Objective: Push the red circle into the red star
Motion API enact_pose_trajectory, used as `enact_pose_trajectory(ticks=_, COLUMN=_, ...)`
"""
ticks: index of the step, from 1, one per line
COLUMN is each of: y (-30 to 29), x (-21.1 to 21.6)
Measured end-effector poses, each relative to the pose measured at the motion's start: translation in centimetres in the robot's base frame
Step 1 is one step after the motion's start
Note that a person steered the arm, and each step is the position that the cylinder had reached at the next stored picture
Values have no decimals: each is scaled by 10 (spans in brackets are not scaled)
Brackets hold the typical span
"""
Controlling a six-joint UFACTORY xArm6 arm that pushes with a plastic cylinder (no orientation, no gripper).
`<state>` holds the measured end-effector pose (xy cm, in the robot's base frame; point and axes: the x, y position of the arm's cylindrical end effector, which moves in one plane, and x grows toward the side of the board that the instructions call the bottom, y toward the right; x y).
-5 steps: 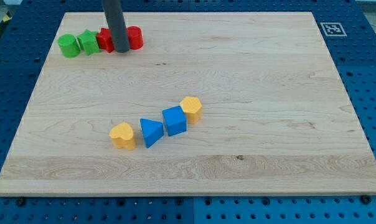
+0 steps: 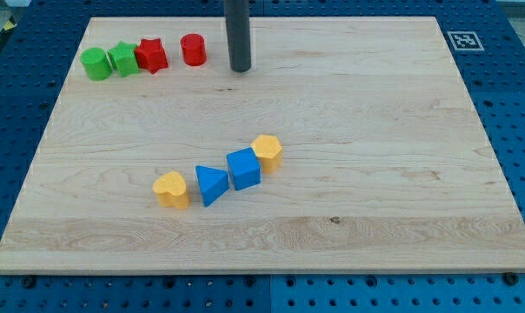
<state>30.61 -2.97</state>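
My tip (image 2: 239, 69) (bare dark rod, no claw to open or close) sits just right of the red plastic circle (image 2: 193, 49), apart from it. Small gap between the circle and the red plastic star (image 2: 151, 56) on its left. Best move: push straight left through circle centre, slow, so it doesn't skid off. Smooth pale wooden board (image 2: 375, 174), should slide easily

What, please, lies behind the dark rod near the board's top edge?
Behind the rod only the bare wooden board shows on either side; the strip it covers is hidden. My tip rests right of the red circle, with a gap between them.
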Motion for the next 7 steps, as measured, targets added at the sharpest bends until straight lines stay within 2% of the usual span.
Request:
enact_pose_trajectory(ticks=2, y=5, x=-36)
enact_pose_trajectory(ticks=7, y=-86, x=-41)
